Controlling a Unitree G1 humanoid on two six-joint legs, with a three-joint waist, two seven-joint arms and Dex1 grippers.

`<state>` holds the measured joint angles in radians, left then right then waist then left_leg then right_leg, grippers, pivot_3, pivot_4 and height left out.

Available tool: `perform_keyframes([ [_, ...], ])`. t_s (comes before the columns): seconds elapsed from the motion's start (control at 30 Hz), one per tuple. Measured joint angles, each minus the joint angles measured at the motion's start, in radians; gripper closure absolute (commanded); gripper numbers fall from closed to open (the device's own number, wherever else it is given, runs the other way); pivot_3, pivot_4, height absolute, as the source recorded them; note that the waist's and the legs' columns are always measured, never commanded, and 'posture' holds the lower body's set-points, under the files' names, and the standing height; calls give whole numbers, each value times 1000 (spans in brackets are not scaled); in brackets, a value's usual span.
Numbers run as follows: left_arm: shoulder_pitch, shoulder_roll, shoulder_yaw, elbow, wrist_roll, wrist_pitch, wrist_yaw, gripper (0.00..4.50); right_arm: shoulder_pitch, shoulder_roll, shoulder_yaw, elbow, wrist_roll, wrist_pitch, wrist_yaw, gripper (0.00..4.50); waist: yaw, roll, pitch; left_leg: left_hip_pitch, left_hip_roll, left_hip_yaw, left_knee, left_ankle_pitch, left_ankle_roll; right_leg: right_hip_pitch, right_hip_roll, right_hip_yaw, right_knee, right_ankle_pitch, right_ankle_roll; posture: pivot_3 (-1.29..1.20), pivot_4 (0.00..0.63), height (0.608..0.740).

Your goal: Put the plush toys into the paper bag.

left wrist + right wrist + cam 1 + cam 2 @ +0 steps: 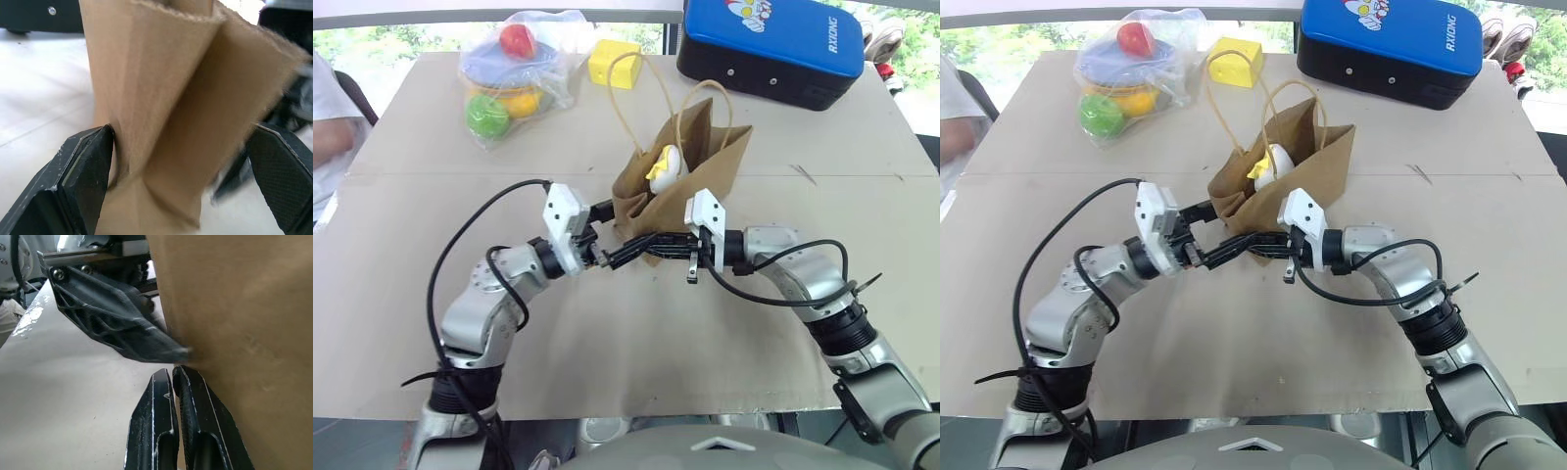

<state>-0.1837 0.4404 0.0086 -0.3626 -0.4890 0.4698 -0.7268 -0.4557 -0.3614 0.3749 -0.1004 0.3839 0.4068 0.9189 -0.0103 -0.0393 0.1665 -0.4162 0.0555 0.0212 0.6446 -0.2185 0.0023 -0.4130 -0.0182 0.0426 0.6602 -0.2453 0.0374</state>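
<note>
The wide-spread left claw (604, 233) straddles the paper bag (705, 162) mid-table, where a white plush toy (668, 164) peeks out; the right claw (625, 255) is clenched empty. Steady the bag gently.

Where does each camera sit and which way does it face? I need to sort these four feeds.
Left eye view: on the head, looking forward and down at the upright brown kraft paper bag on the beige table; both arms show.
Right eye view: the same scene.
Left wrist view: along the left gripper, its open fingers either side of the bag's folded base.
Right wrist view: along the right gripper, fingers shut beside the bag's wall.
Shared: the bag is in all four.
</note>
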Motion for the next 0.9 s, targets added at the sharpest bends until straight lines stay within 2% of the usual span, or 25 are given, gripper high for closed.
perform_keyframes([
  [0.1, -14, -31, -41, 4, 60, -21, 57, 0, 47, -3, 1, 5, -20, -7, 4, 4457, -3, 0, 0, 0, 0, 0, 0, 0, 0, 0, 0, 0, 0, 0, 0, 0, 150, 740],
  [0.13, -22, -35, -56, 10, 80, -31, 66, 414, 57, -5, 0, 5, -23, -8, 5, 4500, -4, 0, 0, 1, 0, 0, 0, 0, 0, 0, 0, 0, 1, 0, 0, 0, 150, 740],
  [0.2, -30, -44, -74, 26, 106, -46, 75, 895, 61, -3, -1, 4, -24, -9, 5, 4500, -7, 0, 0, 1, 0, 0, 0, 0, 0, 0, 1, 0, 1, 0, 0, 0, 150, 740],
  [0.37, -34, -54, -93, 65, 124, -92, 68, 3337, 100, -19, -49, -79, -12, 0, -1, 4500, -3, 0, 0, 1, 0, 0, 0, 0, 0, 0, 0, 0, 1, 0, 0, 0, 150, 740],
  [0.4, -35, -52, -88, 72, 127, -101, 65, 3617, 113, -30, -60, -107, -3, 2, 1, 4241, -3, 0, 0, 0, 0, 0, 0, 0, 0, 0, 0, 0, 1, 0, 0, 0, 150, 740],
  [0.43, -38, -49, -85, 82, 126, -115, 51, 4268, 132, -43, -73, -141, -3, -1, -2, 3823, -2, 0, 0, 0, 0, 0, 0, 0, 0, 0, 0, 0, 1, 0, 0, 0, 150, 740],
  [0.47, -38, -43, -82, 84, 126, -124, 40, 4405, 146, -53, -80, -163, -3, -4, -3, 3574, -1, 0, 0, 0, 0, 0, 0, 0, 0, 0, 0, 0, 1, 0, 0, 0, 150, 740],
  [0.53, -51, -14, -54, 119, 110, -155, -15, 4500, 199, -94, -114, -232, -3, -6, -14, 2793, -2, 0, 0, 0, 0, 0, 0, 0, 0, 0, 0, 0, 1, 0, 0, 0, 150, 740],
  [0.57, -62, 7, -44, 142, 99, -173, -50, 4500, 231, -122, -137, -267, -2, -5, -18, 2210, -2, 0, 0, 0, 0, 0, 0, 0, 0, 0, 0, 0, 1, 0, 0, 0, 150, 740],
  [0.63, -83, 43, -16, 188, 90, -209, -118, 4500, 281, -160, -187, -317, 4, -1, -28, 1392, -2, 0, 0, 0, 0, 0, 0, 0, 0, 0, 0, 0, 1, 0, 0, 0, 150, 740],
  [0.73, -147, 151, 22, 324, 56, -305, -319, 4500, 398, -270, -325, -412, 37, 20, -34, 38, 0, 0, 0, 1, 0, 0, 0, 0, 0, 0, 0, -1, 0, 0, 0, 0, 150, 740],
  [0.9, -248, 223, 42, 526, 37, -465, -591, 4500, 533, -374, -496, -469, 79, 26, -12, 38, -1, 0, 0, 0, 0, 0, 0, 0, 0, 0, 0, 0, 0, 0, 0, 0, 150, 740],
])
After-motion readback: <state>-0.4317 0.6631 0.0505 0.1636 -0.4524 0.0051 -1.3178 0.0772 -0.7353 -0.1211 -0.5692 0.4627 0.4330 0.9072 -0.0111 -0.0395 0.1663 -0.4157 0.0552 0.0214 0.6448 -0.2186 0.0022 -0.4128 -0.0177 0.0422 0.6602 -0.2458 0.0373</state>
